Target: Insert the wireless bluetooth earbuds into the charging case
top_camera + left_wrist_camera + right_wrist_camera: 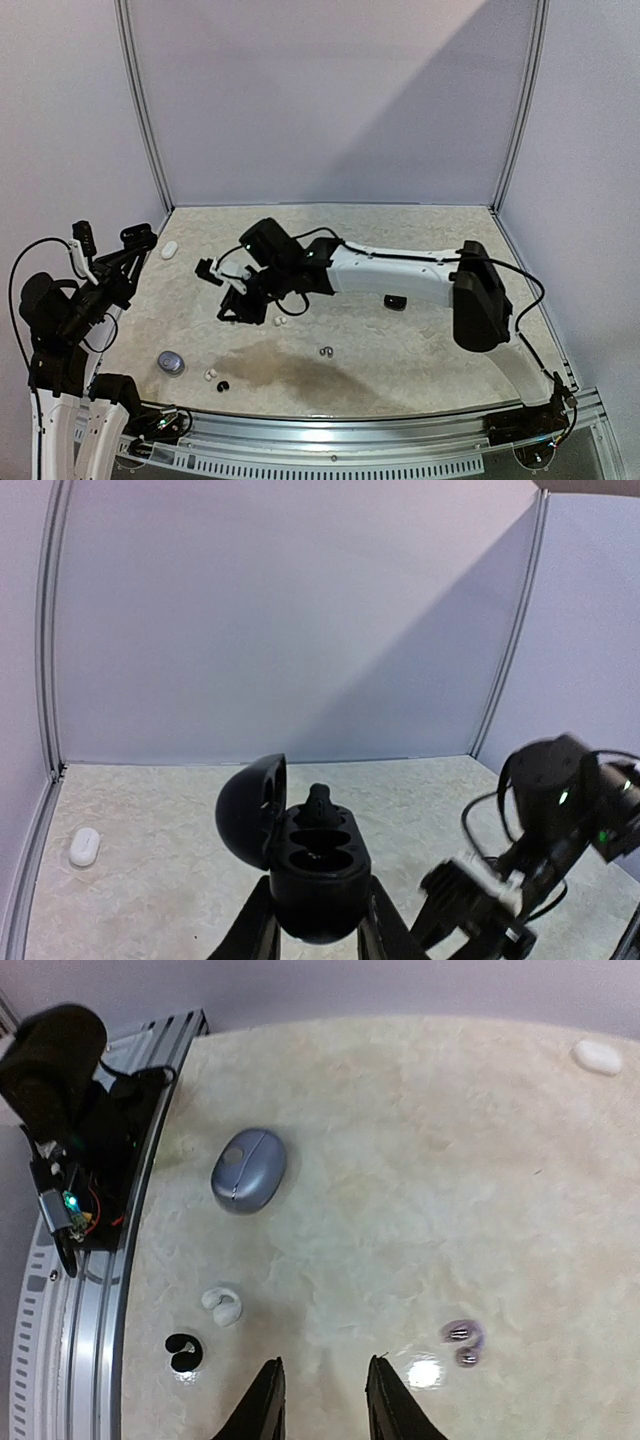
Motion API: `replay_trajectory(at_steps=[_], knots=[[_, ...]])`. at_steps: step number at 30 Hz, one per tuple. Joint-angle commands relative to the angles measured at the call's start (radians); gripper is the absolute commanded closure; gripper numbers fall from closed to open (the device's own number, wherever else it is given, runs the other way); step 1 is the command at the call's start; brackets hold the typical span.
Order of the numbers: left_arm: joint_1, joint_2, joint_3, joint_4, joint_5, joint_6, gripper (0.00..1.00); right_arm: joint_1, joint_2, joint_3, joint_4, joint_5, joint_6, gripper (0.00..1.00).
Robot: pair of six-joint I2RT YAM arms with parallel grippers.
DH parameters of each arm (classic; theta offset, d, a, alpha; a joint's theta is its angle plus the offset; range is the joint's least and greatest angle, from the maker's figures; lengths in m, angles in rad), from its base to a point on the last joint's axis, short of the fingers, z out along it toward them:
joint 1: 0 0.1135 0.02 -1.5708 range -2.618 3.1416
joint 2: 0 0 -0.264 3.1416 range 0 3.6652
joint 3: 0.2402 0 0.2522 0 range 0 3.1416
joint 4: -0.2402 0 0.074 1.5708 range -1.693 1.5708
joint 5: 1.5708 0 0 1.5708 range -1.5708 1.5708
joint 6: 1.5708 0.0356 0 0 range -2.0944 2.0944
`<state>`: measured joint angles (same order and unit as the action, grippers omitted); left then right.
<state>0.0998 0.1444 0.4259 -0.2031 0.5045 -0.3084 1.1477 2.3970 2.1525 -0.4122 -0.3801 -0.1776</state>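
Right wrist view: right gripper (pixel 325 1405) fingers slightly apart, empty; black earbud (pixel 183 1352) lies near, off their picture-left side; left gripper (pixel 318 935) clamped on open black charging case (pixel 318 865).

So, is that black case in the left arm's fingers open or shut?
Open: the black case has its lid swung up to one side, and the hollows inside show.

Soft even light — diagonal shadow on wall (pixel 330 100), tabletop (pixel 400 1210) glare, perhaps motion blur.
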Motion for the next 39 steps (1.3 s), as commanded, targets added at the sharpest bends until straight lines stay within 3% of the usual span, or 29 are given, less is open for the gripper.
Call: replay_trajectory(at_steps=[1,7,18,39], knots=[[0.040,-0.015,-0.013,0.042,0.015,-0.007,1.00,0.060,0.096,0.103,-0.063,-0.055,-0.003,0.71],[0.070,-0.031,-0.039,0.090,0.041,-0.008,1.00,0.086,0.220,0.135,-0.101,-0.071,0.042,0.75],[0.177,-0.106,-0.050,0.139,0.081,-0.019,1.00,0.106,0.193,0.042,-0.104,-0.102,-0.009,0.81],[0.189,-0.123,-0.060,0.171,0.112,-0.030,1.00,0.149,0.173,-0.012,-0.139,-0.099,-0.058,0.77]])
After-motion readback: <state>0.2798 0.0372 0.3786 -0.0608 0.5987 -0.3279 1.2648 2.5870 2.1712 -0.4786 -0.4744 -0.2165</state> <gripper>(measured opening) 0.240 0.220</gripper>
